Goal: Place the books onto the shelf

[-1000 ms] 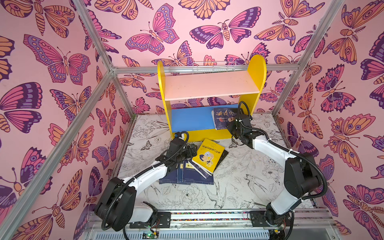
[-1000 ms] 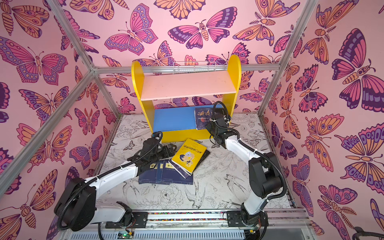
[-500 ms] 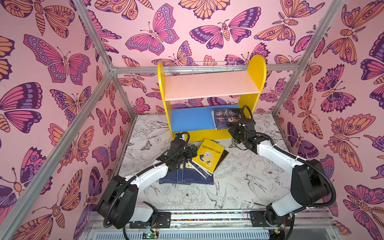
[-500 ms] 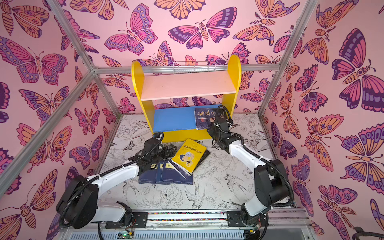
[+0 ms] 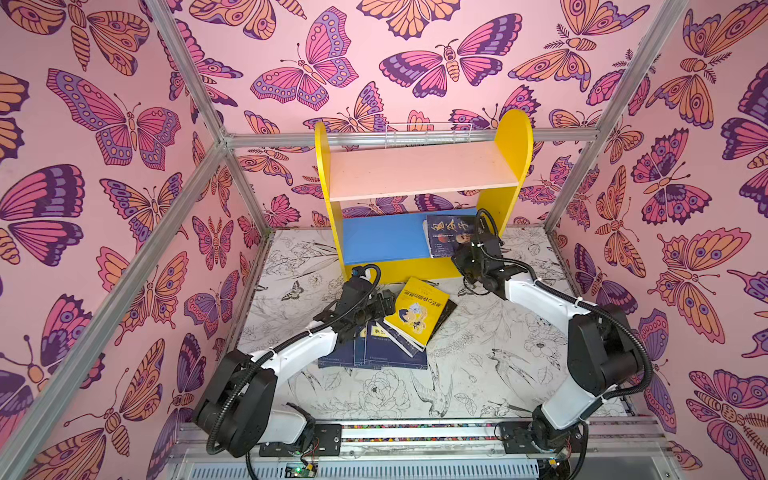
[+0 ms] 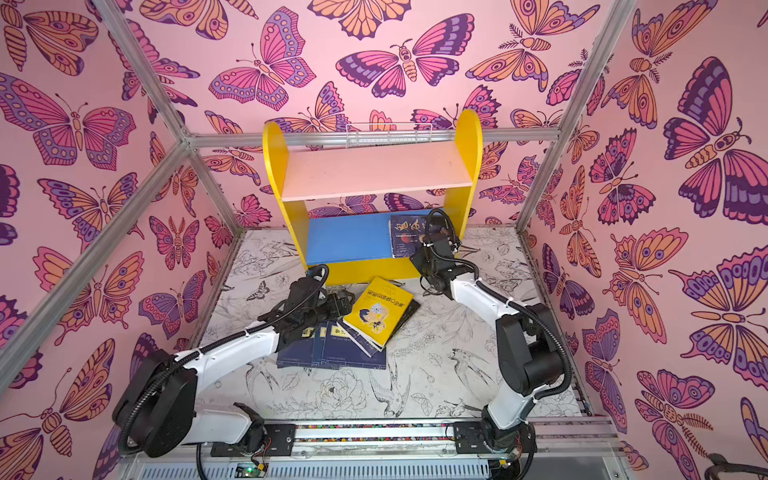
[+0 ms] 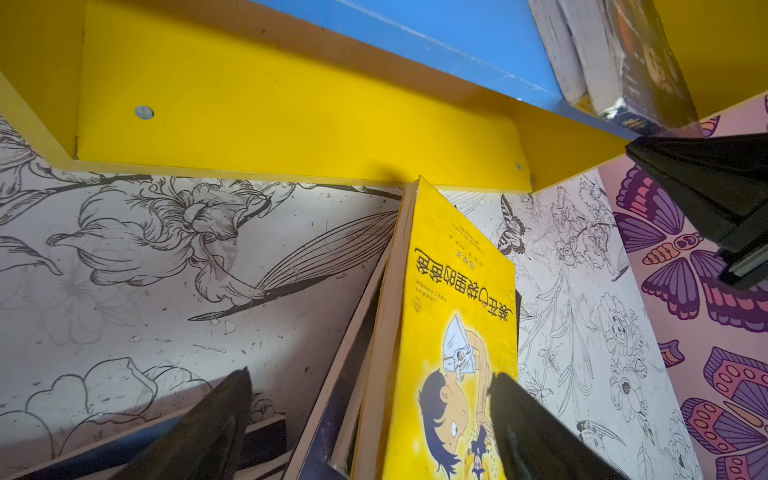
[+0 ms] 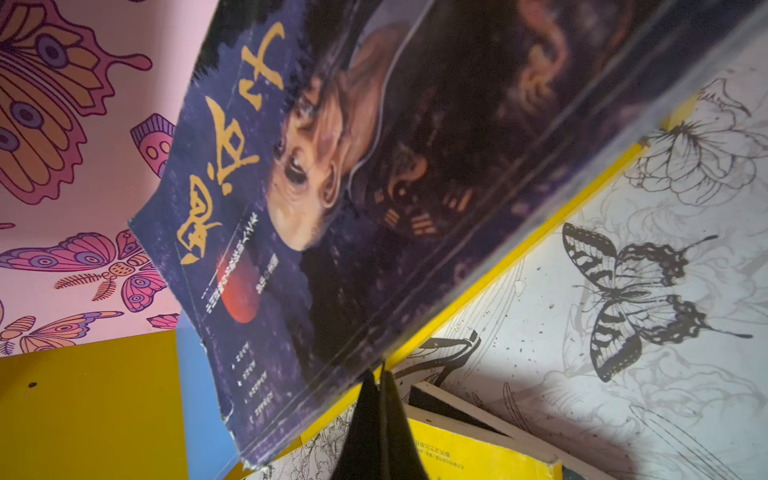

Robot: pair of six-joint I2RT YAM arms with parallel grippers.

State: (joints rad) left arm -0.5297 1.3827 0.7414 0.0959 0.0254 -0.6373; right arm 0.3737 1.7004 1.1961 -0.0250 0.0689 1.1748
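- Left wrist view: we see the left gripper (image 7: pixel 372 376) with its two dark fingers (image 7: pixel 536 432) spread wide apart. One is over the cartoon cover of the yellow book (image 7: pixel 453 332), and the other is out past that book's page edges.
- We cannot tell whether either finger touches the book; nothing is clamped between them.
- In both top views the yellow book lies face up and skewed on top of a loose pile on the table (image 5: pixel 478 365). The pile is just in front of the yellow base strip of the shelf (image 5: pixel 515 137).
- The navy books (image 5: pixel 390 357) fan out from under the yellow book towards the robot, and the corner of a black book (image 5: pixel 449 305) shows at its right.
- We find the dark portrait book (image 8: pixel 332 187) on the shelf's blue lower board (image 5: pixel 382 237), at the right end by the side panel. Its near edge reaches the board's front lip.
- From the left wrist we see pale page edges of at least one more book beside it.
- The right gripper (image 8: pixel 380 386) has its fingers pressed together with nothing between them. The tips sit right at the near edge of the dark portrait book.
- The pale pink upper board (image 5: pixel 419 174) sits above the blue one.
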